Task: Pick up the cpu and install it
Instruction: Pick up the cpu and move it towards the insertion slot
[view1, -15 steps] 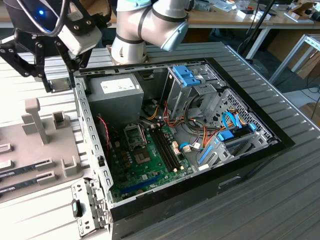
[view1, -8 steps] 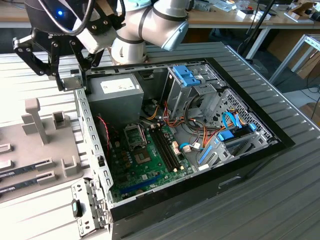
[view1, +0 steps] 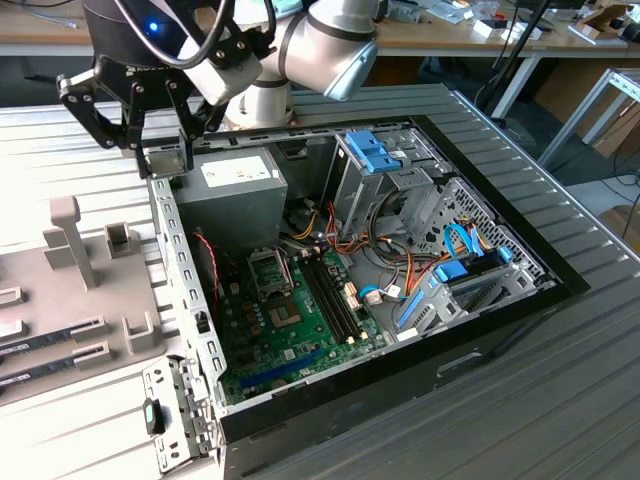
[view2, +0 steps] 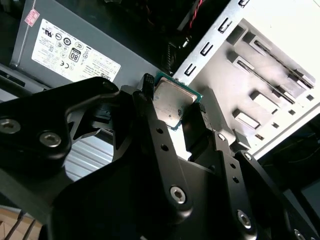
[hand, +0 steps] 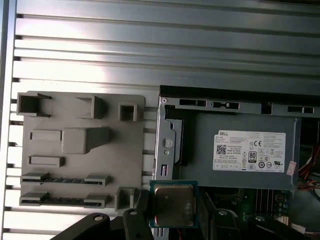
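- The gripper (view1: 167, 158) is hovering over the edge of the open computer case (view1: 420, 385), beside the grey power supply (view1: 225, 195)
- Its fingers (view2: 150, 117) are clamping the cpu (view2: 172, 102) by opposite edges
- The cpu is hanging in the air, metal lid facing both wrist views, near the grey parts tray (hand: 75, 150)

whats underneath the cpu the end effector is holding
In the first wrist view the cpu, gripped by the end effector, hangs above the computer case's side wall, next to the power supply. The spot directly beneath is covered by the chip itself.
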